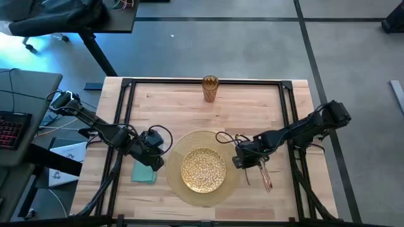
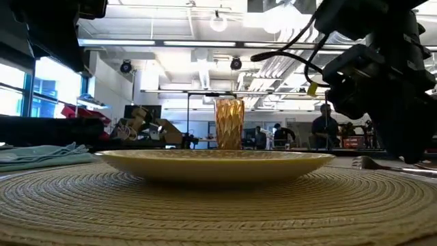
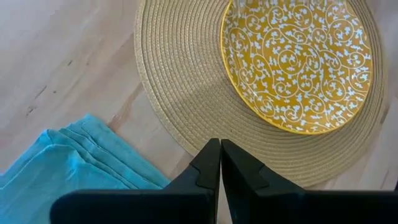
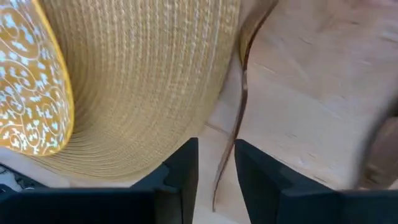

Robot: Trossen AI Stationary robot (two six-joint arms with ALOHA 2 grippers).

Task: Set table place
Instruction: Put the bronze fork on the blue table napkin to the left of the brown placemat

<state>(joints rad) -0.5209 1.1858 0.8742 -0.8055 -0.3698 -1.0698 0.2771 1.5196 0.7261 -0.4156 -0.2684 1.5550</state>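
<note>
Right tool point(image 4: 216, 168) poised low just off the mat point(image 4: 155, 81), on the right arm's side, fingers apart and clamped on nothing. Between those fingers, lying flat on the surface point(image 1: 252, 107): a thin copper utensil point(image 4: 239, 112), close against the mat's rim. Long axis running straight out ahead of the tool, roughly along the rim, so already lined up across the gap; near end reaching back between the fingers. Nearer by far to the right tool than to the left one. Likely calls for a short drop and a close across the narrow stem; risk of the flat stem sliding on the wood. Slim, reddish, gently curved; spoon or knife cannot be told from here.

Left tool point(image 3: 221, 168) on the mat's opposite side, fingers pressed together and empty, above the rim beside the napkin point(image 3: 81, 162).

Napkin teal, folded, touching or just short of the mat's edge. Plate point(image 1: 203, 169) gold with pale scrollwork, centred on the mat. Cup point(image 1: 210, 88) amber, upright, well apart beyond the mat's far side. Fork to the right of the plate.
</note>
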